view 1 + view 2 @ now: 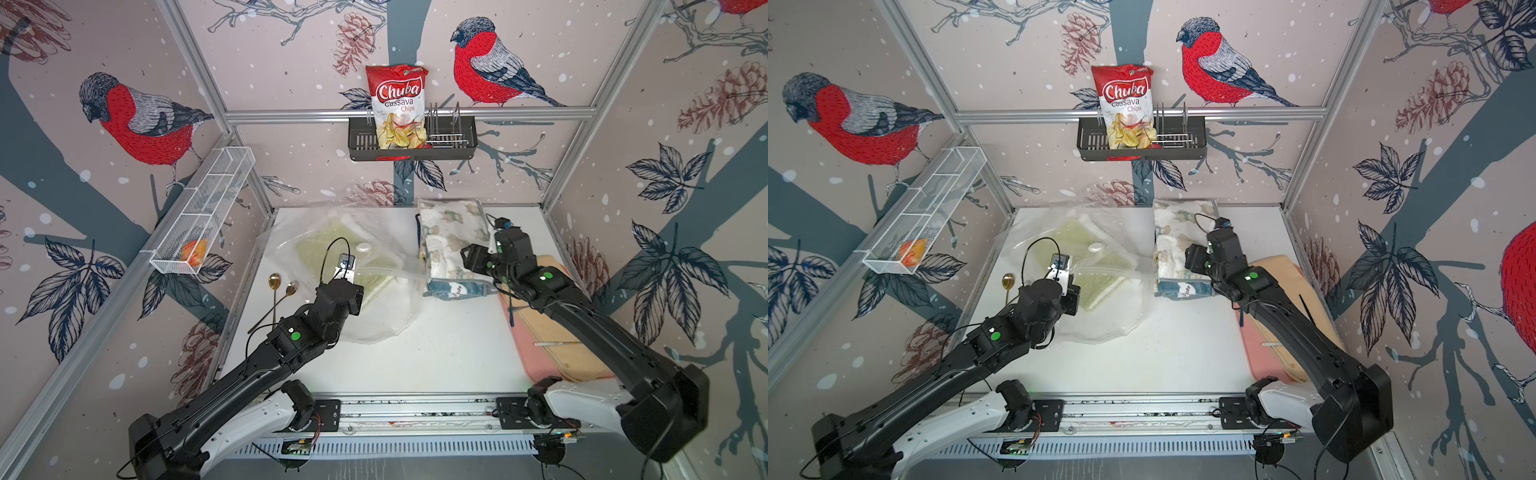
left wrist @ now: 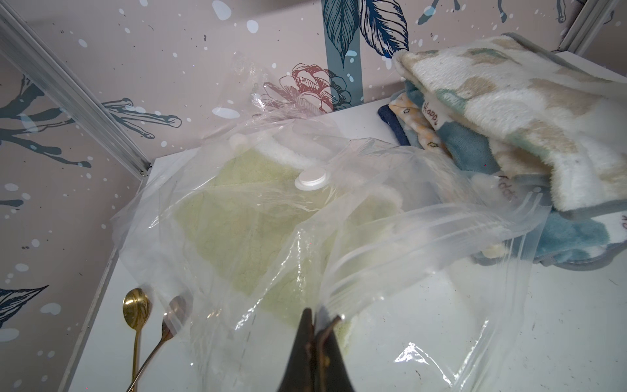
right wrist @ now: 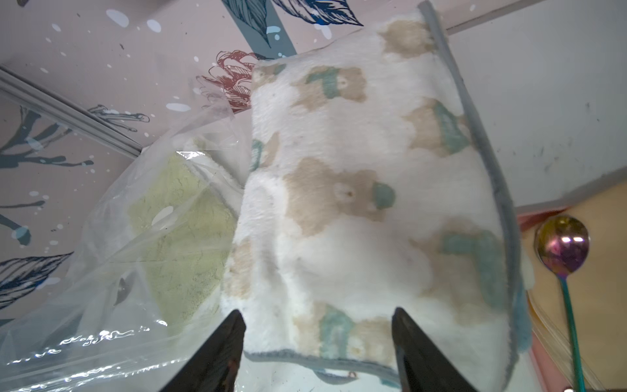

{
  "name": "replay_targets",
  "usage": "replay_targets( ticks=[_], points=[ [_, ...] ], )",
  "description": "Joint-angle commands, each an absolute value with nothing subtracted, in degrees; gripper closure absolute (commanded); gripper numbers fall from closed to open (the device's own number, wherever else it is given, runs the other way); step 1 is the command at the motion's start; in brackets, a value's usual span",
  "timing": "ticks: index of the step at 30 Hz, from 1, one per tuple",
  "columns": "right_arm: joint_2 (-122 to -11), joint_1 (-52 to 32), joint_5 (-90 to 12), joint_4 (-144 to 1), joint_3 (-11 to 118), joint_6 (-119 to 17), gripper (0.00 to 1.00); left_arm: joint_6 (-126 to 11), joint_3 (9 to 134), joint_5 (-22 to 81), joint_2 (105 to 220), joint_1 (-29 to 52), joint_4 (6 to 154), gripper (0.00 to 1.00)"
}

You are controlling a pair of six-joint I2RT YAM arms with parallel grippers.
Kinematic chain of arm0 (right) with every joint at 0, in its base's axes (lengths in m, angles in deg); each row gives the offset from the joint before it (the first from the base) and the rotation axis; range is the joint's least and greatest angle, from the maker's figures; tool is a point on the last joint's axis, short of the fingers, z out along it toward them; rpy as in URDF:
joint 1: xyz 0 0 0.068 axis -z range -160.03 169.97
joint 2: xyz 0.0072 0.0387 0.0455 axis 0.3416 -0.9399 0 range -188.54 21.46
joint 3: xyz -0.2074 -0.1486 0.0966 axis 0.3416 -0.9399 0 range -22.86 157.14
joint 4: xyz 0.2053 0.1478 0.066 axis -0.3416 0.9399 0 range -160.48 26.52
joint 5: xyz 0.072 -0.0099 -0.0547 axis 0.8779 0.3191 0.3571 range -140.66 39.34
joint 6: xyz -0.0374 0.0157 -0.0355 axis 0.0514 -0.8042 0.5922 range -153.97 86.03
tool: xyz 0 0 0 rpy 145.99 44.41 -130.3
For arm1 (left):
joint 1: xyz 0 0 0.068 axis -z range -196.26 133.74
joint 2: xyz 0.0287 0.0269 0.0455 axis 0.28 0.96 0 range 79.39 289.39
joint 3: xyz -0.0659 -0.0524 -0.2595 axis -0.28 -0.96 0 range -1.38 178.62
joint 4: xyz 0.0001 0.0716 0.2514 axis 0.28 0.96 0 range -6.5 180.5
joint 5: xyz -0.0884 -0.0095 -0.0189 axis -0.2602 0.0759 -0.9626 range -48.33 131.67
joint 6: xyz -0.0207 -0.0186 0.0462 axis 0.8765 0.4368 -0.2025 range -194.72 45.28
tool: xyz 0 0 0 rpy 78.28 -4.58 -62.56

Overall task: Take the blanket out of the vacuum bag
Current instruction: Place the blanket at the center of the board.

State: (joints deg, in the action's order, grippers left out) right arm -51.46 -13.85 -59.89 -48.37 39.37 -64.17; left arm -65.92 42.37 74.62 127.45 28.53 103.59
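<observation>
The clear vacuum bag (image 1: pixel 376 320) (image 1: pixel 1100 326) lies crumpled on the left half of the white table, its round white valve cap (image 1: pixel 363 247) (image 2: pixel 310 179) facing up. A pale green blanket (image 1: pixel 320 249) (image 2: pixel 237 220) (image 3: pixel 179 237) sits inside it. My left gripper (image 2: pixel 320 315) is shut on the bag's ribbed zip-seal edge (image 2: pixel 424 237), pinching the film. A folded bear-print blanket (image 1: pixel 444 241) (image 1: pixel 1173 241) (image 3: pixel 356 203) rests outside the bag, just right of its mouth. My right gripper (image 3: pixel 317 312) hovers at this blanket's near edge, open, with nothing between its fingers.
Two spoons (image 1: pixel 276 286) (image 2: pixel 135 305) lie left of the bag by the table edge. A pink and beige pad (image 1: pixel 552 332) carrying an iridescent spoon (image 3: pixel 561 244) lies under the right arm. A chips bag (image 1: pixel 397 108) stands in a black wall rack; a white wire basket (image 1: pixel 203 208) hangs left.
</observation>
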Motion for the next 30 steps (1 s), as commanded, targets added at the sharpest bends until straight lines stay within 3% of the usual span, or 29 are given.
replay_targets(
  ticks=[1, 10, 14, 19, 21, 24, 26, 30],
  points=[
    [-57.78, -18.66, -71.6, -44.52, 43.61, -62.12, 0.27, -65.71, 42.58, 75.3, 127.44, 28.3, 102.92, 1.0],
    [-80.79, -28.67, -90.54, -34.8, 59.87, -63.6, 0.2, -65.05, 42.5, 77.87, 126.88, 28.28, 102.96, 1.0],
    [-84.0, -29.12, -98.33, -31.59, 59.58, -65.93, 0.22, -65.18, 42.4, 77.55, 126.77, 28.32, 102.61, 1.0],
    [-80.16, -29.29, -97.69, -34.7, 54.83, -64.65, 0.54, -65.14, 42.38, 76.94, 127.43, 28.21, 102.31, 1.0],
    [-77.85, -29.17, -95.49, -36.66, 52.88, -63.83, 0.75, -65.13, 42.51, 76.81, 127.81, 28.03, 102.36, 1.0],
    [-75.16, -29.09, -92.76, -38.25, 51.08, -62.63, 0.95, -65.13, 42.57, 76.47, 127.95, 27.95, 102.27, 1.0],
    [-73.83, -29.15, -90.26, -38.47, 50.58, -61.84, 1.0, -65.2, 42.47, 76.32, 127.98, 27.86, 102.21, 1.0],
    [-72.47, -29.13, -84.4, -37.43, 50.16, -60.23, 1.0, -65.27, 42.45, 76.21, 127.91, 27.85, 102.12, 1.0]
  ],
)
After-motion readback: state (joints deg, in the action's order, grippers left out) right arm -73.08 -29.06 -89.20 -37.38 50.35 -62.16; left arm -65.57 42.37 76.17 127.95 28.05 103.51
